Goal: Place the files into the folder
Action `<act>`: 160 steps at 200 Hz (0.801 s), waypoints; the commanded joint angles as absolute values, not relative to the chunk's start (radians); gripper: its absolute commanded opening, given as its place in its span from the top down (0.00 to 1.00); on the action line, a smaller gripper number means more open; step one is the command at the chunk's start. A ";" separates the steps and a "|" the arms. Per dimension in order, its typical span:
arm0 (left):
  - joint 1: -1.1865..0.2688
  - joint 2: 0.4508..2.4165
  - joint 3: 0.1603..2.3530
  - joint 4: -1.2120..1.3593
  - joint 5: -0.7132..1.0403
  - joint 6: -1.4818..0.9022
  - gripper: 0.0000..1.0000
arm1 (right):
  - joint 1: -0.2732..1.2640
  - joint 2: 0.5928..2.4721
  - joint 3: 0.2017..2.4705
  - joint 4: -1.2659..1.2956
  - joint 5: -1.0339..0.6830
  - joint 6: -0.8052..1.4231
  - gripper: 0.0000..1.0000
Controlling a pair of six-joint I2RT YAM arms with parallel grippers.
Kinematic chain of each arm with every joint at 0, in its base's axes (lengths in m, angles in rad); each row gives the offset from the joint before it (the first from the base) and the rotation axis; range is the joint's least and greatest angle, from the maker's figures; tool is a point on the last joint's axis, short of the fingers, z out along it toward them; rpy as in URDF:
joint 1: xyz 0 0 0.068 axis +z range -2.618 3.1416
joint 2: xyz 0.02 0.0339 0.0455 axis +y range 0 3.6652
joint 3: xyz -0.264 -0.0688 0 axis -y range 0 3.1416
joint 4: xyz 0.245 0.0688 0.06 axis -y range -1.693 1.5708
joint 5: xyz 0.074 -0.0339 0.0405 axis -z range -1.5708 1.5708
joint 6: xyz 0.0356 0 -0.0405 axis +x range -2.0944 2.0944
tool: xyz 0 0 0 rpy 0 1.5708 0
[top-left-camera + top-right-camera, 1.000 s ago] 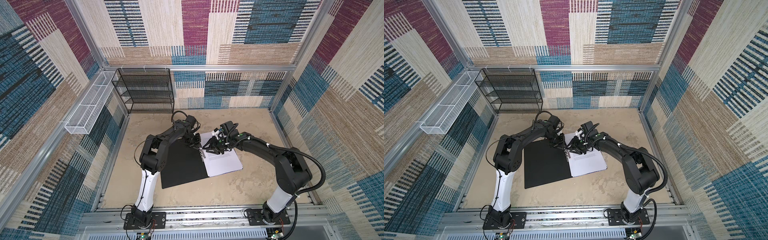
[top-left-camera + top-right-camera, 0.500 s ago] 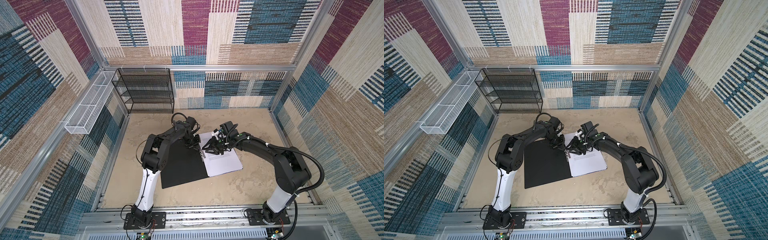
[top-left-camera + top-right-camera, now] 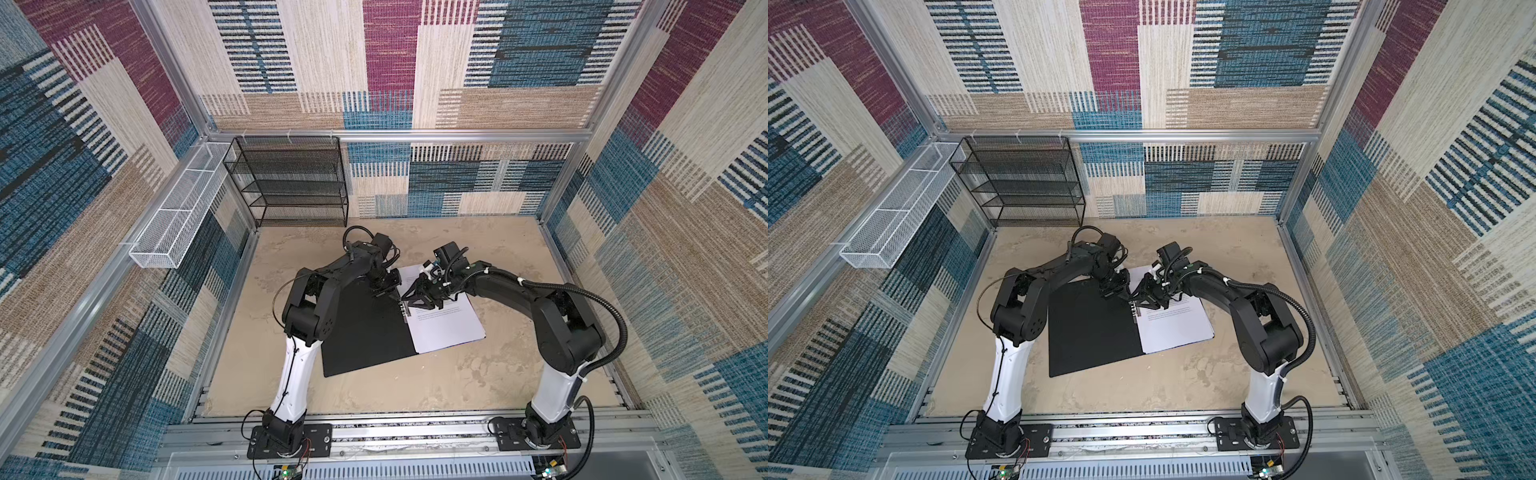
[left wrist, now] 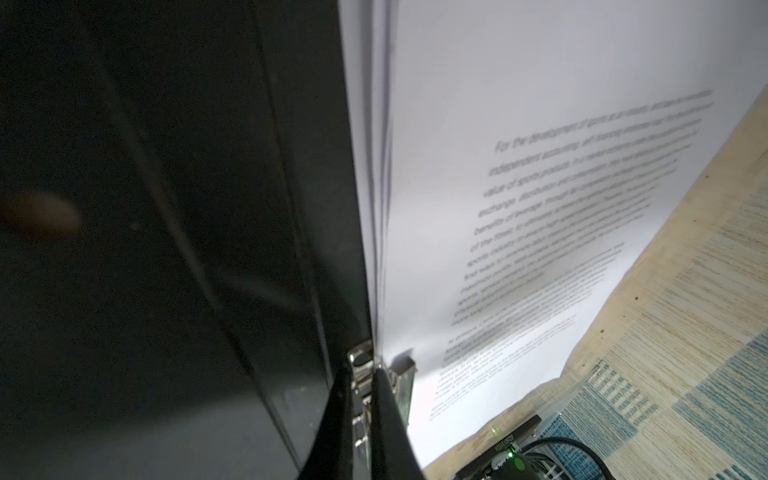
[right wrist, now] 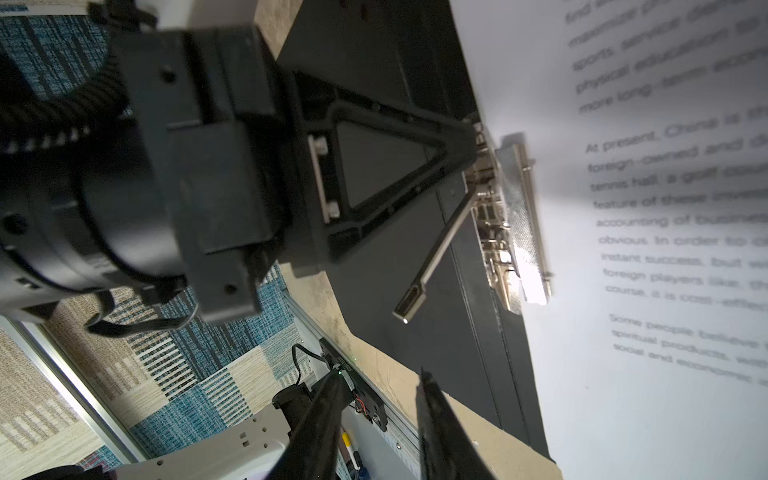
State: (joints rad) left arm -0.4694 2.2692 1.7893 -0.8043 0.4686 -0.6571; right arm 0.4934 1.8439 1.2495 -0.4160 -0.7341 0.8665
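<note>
On the folder (image 3: 365,332) beside files (image 3: 449,328), left pincer (image 5: 474,139) seemingly pinches clip (image 5: 523,216).

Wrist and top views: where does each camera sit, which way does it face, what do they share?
Top views: high overhead, looking down on the open folder and files; left arm and right arm show whole.
Left wrist: on the left arm, looking along the spine clip between folder and files; left gripper jaws pinch it.
Right wrist: on the right arm, facing the left gripper at the spine clip; own right gripper jaws open.
Shared: both wrist views show spine clip and files.
</note>
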 commanded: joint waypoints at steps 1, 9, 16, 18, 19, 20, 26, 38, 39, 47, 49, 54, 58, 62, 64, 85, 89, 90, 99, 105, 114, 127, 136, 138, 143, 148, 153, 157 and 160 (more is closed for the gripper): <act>-0.469 2.272 1.788 -0.815 0.463 -0.670 0.93 | 0.495 1.860 1.236 -0.399 -0.776 0.905 0.67; -0.469 2.275 1.788 -0.813 0.464 -0.672 0.93 | 0.495 1.866 1.230 -0.389 -0.791 0.913 0.67; -0.469 2.276 1.787 -0.813 0.465 -0.671 0.93 | 0.496 1.871 1.235 -0.388 -0.795 0.914 0.68; -0.469 2.276 1.786 -0.812 0.466 -0.672 0.93 | 0.496 1.873 1.237 -0.389 -0.795 0.914 0.68; -0.469 2.276 1.787 -0.811 0.466 -0.671 0.93 | 0.496 1.873 1.237 -0.389 -0.795 0.913 0.68; -0.469 2.276 1.786 -0.811 0.466 -0.671 0.93 | 0.496 1.873 1.238 -0.389 -0.794 0.913 0.68; -0.469 2.277 1.784 -0.808 0.467 -0.673 0.93 | 0.496 1.874 1.241 -0.386 -0.793 0.914 0.68; -0.468 2.277 1.780 -0.803 0.472 -0.675 0.93 | 0.496 1.880 1.245 -0.382 -0.796 0.920 0.68; -0.468 2.277 1.779 -0.803 0.473 -0.675 0.93 | 0.496 1.881 1.245 -0.382 -0.797 0.921 0.68; -0.468 2.276 1.777 -0.799 0.475 -0.675 0.93 | 0.496 1.890 1.248 -0.376 -0.806 0.925 0.68; -0.468 2.276 1.776 -0.800 0.474 -0.675 0.93 | 0.496 1.892 1.247 -0.374 -0.809 0.926 0.68; -0.467 2.276 1.775 -0.800 0.473 -0.675 0.93 | 0.495 1.899 1.248 -0.371 -0.814 0.928 0.68; -0.468 2.275 1.773 -0.798 0.473 -0.677 0.93 | 0.496 1.902 1.249 -0.367 -0.817 0.930 0.68; -0.468 2.274 1.771 -0.797 0.472 -0.677 0.93 | 0.495 1.906 1.249 -0.363 -0.819 0.931 0.68; -0.468 2.275 1.771 -0.796 0.472 -0.677 0.94 | 0.495 1.909 1.250 -0.362 -0.821 0.932 0.68; -0.468 2.272 1.765 -0.789 0.476 -0.679 0.94 | 0.495 1.925 1.253 -0.354 -0.827 0.940 0.68; -0.468 2.272 1.763 -0.789 0.475 -0.680 0.94 | 0.496 1.928 1.255 -0.353 -0.827 0.941 0.68; -0.468 2.271 1.763 -0.789 0.476 -0.680 0.94 | 0.496 1.929 1.256 -0.354 -0.827 0.942 0.68; -0.468 2.270 1.760 -0.788 0.476 -0.681 0.94 | 0.496 1.936 1.262 -0.349 -0.833 0.945 0.68; -0.468 2.269 1.758 -0.786 0.477 -0.681 0.94 | 0.496 1.940 1.266 -0.347 -0.838 0.950 0.68; -0.468 2.269 1.756 -0.785 0.477 -0.680 0.94 | 0.495 1.945 1.264 -0.334 -0.848 0.962 0.68; -0.468 2.266 1.750 -0.781 0.476 -0.681 0.94 | 0.494 1.947 1.255 -0.310 -0.863 0.982 0.68; -0.467 2.265 1.746 -0.779 0.476 -0.683 0.94 | 0.494 1.951 1.258 -0.317 -0.858 0.982 0.68; -0.468 2.265 1.745 -0.778 0.478 -0.684 0.94 | 0.494 1.951 1.258 -0.317 -0.858 0.983 0.68; -0.467 2.266 1.744 -0.777 0.479 -0.684 0.94 | 0.494 1.952 1.256 -0.315 -0.857 0.984 0.68; -0.466 2.266 1.744 -0.776 0.482 -0.684 0.94 | 0.494 1.953 1.254 -0.315 -0.856 0.987 0.68; -0.466 2.265 1.743 -0.774 0.482 -0.684 0.94 | 0.493 1.953 1.250 -0.315 -0.856 0.989 0.68; -0.466 2.265 1.741 -0.773 0.483 -0.685 0.94 | 0.493 1.953 1.248 -0.315 -0.853 0.992 0.69; -0.466 2.264 1.740 -0.773 0.482 -0.685 0.94 | 0.492 1.951 1.246 -0.315 -0.852 0.994 0.69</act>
